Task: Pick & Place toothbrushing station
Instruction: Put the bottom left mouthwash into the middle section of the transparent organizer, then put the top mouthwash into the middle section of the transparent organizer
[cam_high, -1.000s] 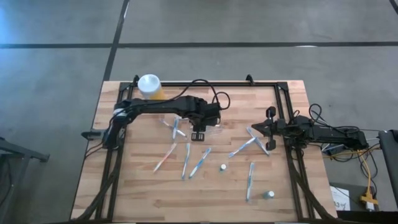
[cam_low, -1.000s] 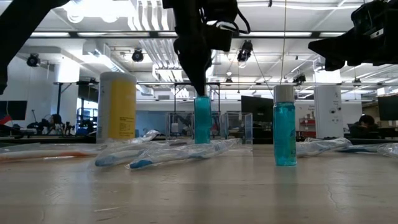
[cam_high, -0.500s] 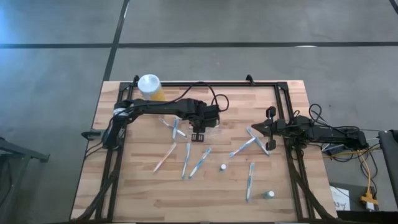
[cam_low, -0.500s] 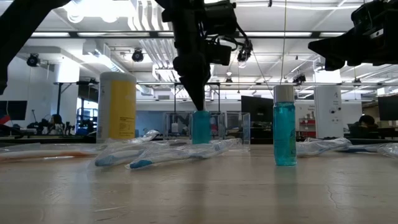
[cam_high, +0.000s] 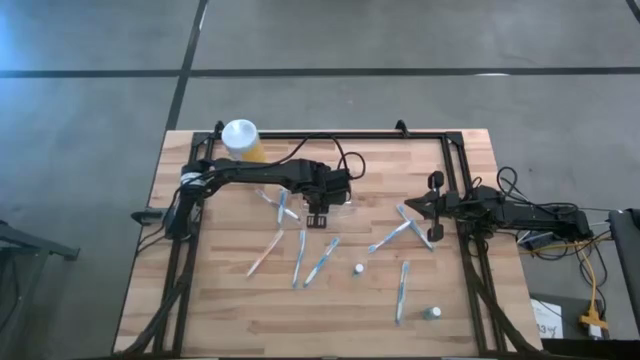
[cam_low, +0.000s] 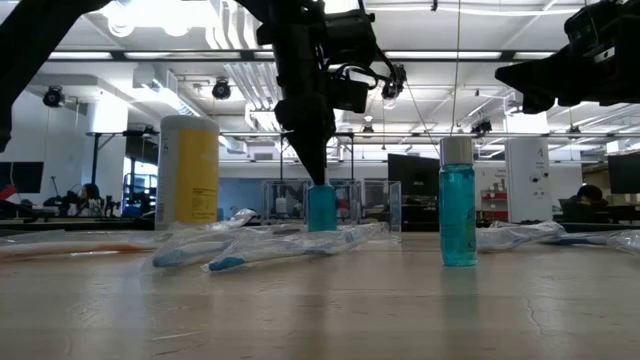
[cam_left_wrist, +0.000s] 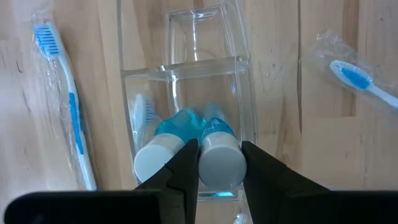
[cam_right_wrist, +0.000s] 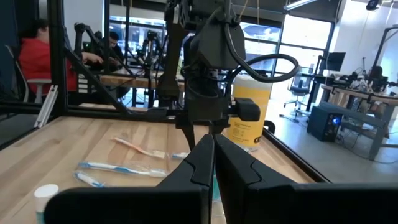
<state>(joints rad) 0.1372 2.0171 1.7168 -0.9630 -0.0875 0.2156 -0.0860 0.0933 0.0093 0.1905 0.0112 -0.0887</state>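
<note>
The toothbrushing station (cam_left_wrist: 239, 93) is a clear plastic box standing on the table's far middle (cam_low: 375, 205). Inside it stand a white-capped blue bottle (cam_left_wrist: 155, 163) and a toothbrush head (cam_left_wrist: 142, 112). My left gripper (cam_left_wrist: 221, 171) hangs over the box (cam_high: 319, 213), shut on a second small blue bottle (cam_low: 322, 208) that reaches down into it. My right gripper (cam_high: 405, 207) waits shut at the table's right side, its fingers (cam_right_wrist: 205, 158) level and touching nothing. My left gripper pinches the small bottle's pale cap (cam_left_wrist: 219, 155) between its two fingers. They come from above, pointing steeply down. The bottle hangs upright below them with its blue body inside the clear box. I cannot tell whether its bottom stands on the box's floor.
A yellow canister with a white lid (cam_high: 243, 140) stands at the far left. Several wrapped toothbrushes (cam_high: 300, 257) lie across the middle of the table. Two more small bottles (cam_high: 358, 269) (cam_high: 433, 312) stand toward the near right. A black frame (cam_high: 455, 160) runs along the table's edges.
My left gripper has gone down with the blue bottle still pinched, so the bottle has sunk deeper into the clear box. The bottle has stayed upright.
</note>
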